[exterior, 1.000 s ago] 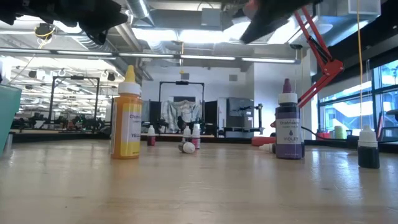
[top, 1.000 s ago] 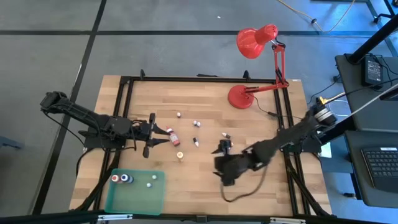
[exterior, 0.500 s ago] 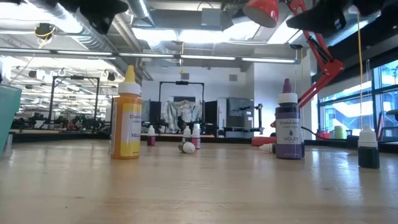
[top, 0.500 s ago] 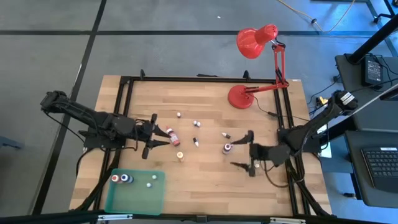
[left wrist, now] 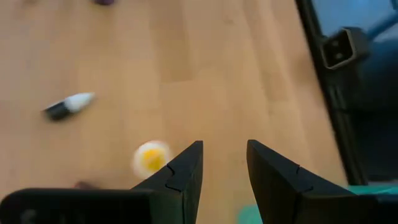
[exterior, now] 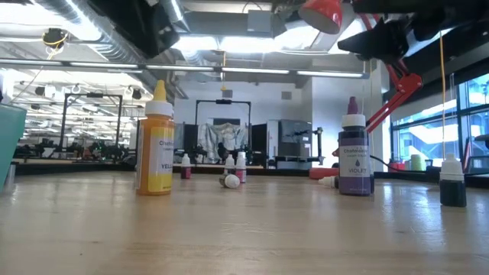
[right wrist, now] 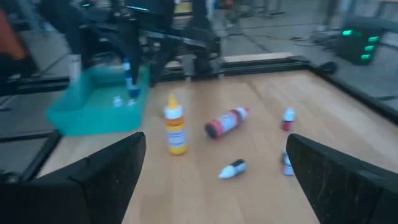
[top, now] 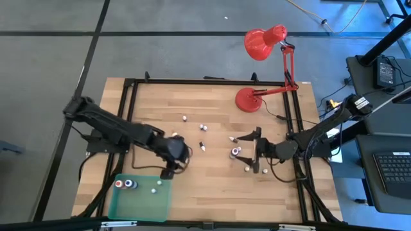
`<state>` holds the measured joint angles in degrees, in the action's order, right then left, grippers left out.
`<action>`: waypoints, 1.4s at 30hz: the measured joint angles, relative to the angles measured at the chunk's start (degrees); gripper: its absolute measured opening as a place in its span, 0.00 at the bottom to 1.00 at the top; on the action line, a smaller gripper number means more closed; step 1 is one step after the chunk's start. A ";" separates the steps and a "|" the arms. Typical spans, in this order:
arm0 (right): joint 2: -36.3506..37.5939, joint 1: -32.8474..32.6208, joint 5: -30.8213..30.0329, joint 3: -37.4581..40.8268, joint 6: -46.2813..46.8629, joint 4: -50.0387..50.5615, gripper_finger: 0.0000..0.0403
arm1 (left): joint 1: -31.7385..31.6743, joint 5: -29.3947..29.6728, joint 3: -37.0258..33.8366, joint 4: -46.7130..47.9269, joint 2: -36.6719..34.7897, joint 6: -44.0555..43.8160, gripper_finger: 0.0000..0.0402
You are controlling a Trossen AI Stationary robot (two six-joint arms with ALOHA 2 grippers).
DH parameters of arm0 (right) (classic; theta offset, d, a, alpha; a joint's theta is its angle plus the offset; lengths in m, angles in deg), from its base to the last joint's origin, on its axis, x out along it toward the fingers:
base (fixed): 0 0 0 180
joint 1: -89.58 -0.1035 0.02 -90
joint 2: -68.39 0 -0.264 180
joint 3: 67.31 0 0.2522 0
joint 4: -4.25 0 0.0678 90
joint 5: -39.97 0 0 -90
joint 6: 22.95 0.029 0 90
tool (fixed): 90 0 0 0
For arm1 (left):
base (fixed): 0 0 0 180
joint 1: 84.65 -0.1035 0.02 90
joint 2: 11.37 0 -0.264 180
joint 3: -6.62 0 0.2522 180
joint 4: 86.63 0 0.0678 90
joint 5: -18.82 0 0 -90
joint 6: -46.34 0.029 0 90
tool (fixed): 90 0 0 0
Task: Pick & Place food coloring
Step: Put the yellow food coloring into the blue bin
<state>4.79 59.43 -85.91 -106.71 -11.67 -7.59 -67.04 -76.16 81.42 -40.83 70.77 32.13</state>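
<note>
Swinging in from the left side, the left arm has left the spot beside the red bottle where it hung a moment ago, and its gripper [top: 168,172] now points down just past the far right corner of the green tray [top: 138,205] at the front of the table. Its fingers [left wrist: 183,171] stand a little apart with nothing between them; the yellow bottle [left wrist: 151,157] sits upright just beside one fingertip. Inside the tray, a red-capped bottle [top: 119,185] and a blue one [top: 129,185] stand together, with two tiny whitish ones [top: 153,190] near them – none of these has shifted.

Further in, the red bottle [right wrist: 225,121] lies on its side where it was, and a small black bottle [left wrist: 68,106] with a white tip lies flat nearby. On the right, the right gripper [top: 247,154] – a second ago swung across lower down the table – now faces the violet bottle [top: 236,152] with its fingers spread wide and empty, the bottle upright just in front of them and untouched.

Beyond that, tiny bottles [top: 201,126] stay scattered over the middle of the wood, and the red desk lamp [top: 247,99] stands at the far edge
</note>
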 joint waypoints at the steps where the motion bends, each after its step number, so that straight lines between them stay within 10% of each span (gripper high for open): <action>1: -0.02 0.00 1.18 -0.05 0.00 0.03 0.97 | 0.00 0.02 1.30 0.64 1.47 0.00 0.30; 42: -0.05 0.00 4.50 -0.15 -0.02 0.35 0.97 | 0.24 4.28 7.65 -9.87 6.88 -0.23 0.30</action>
<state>4.73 59.43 -81.41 -106.85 -11.69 -7.24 -66.80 -71.88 89.07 -50.69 77.65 31.89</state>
